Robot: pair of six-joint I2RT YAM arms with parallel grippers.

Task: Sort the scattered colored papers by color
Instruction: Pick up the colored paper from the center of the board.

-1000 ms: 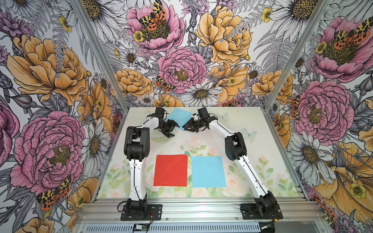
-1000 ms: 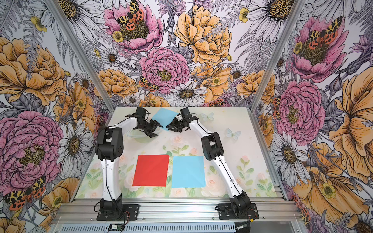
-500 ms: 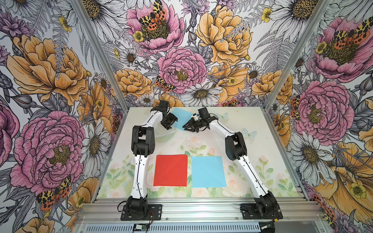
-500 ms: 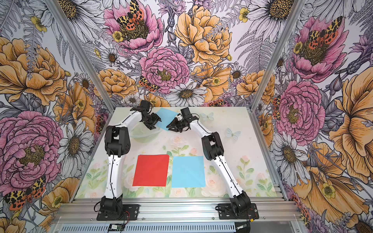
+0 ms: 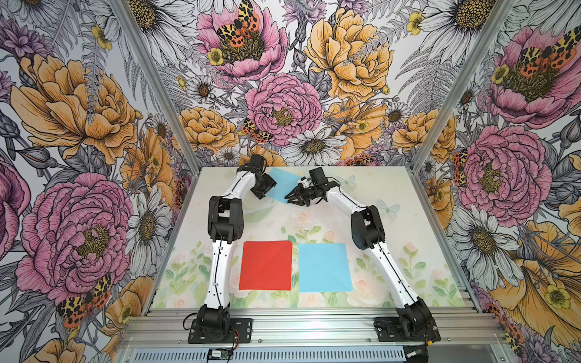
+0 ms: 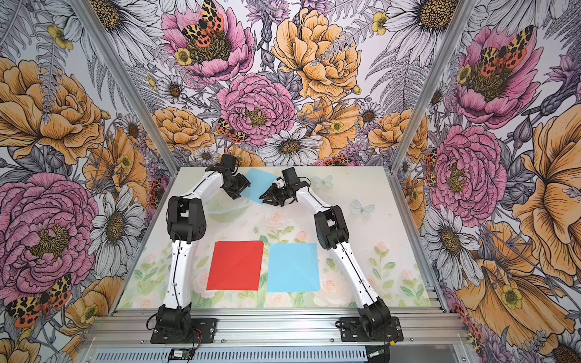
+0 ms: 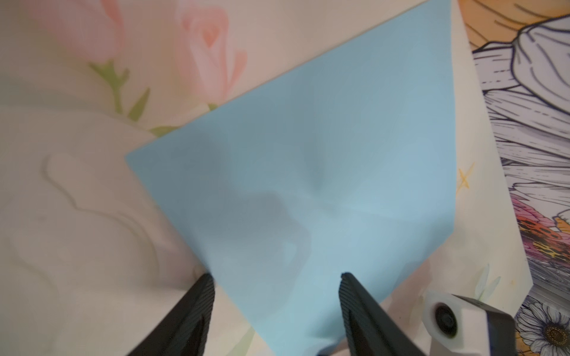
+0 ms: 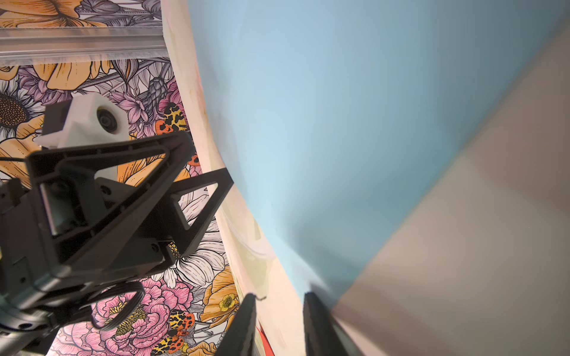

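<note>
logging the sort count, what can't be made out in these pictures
Sheets under the red paper and the near blue paper: top views, covered by the top sheet.
Far blue paper corner beside the left gripper: left wrist view, cut off by the edge.
Whether the right gripper touches it: right wrist view, blurred.

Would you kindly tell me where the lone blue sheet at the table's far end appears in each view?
Top view: lone blue sheet, far centre, beside the left gripper.
Top view: sheet, same place.
Left wrist: sheet spans the frame's middle.
Right wrist: sheet dominates the frame.
Shared landmark: left gripper.
</note>
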